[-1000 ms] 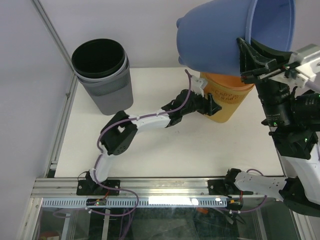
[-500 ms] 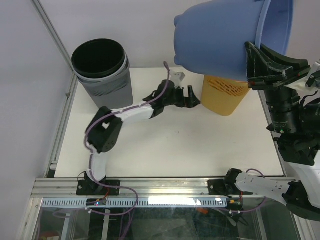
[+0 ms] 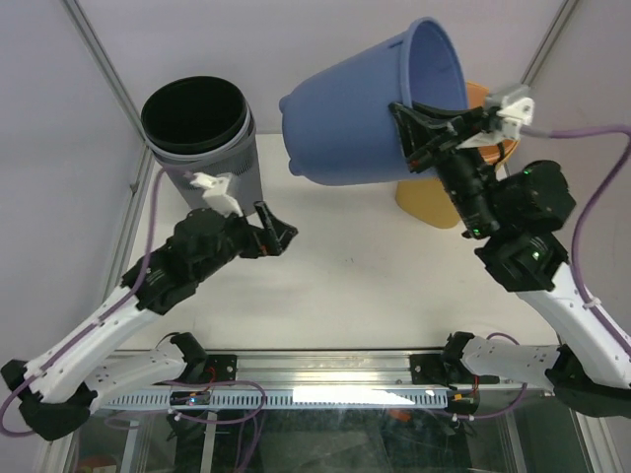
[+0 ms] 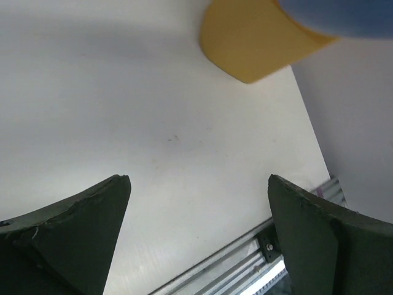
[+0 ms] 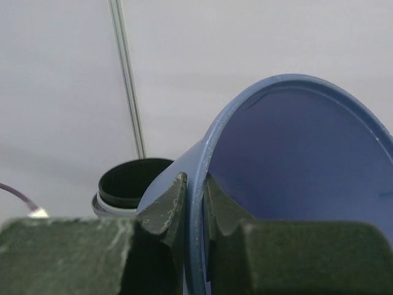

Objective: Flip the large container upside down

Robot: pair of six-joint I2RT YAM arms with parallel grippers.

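Note:
The large container is a blue bucket (image 3: 355, 123), held in the air and tipped on its side with its mouth facing right and up. My right gripper (image 3: 414, 133) is shut on its rim, one finger inside and one outside; the right wrist view shows the rim pinched between the jaws of that gripper (image 5: 195, 184), with the blue bucket (image 5: 295, 160) filling the right half. My left gripper (image 3: 278, 232) hangs open over the left middle of the table, holding nothing. In the left wrist view the left gripper (image 4: 198, 181) spreads wide over bare table, and the blue bucket (image 4: 344, 13) shows at the top right.
A grey bin with a black liner (image 3: 202, 148) stands at the back left of the white table (image 3: 345, 296). An orange basket (image 3: 426, 205) stands at the back right, partly hidden under the bucket. The table's metal front rail (image 3: 325, 367) runs along the near edge.
My left arm drew back from the orange basket toward the left and near side, its jaws now wide open. My right arm carried the bucket lower and leftward, tipping it further over.

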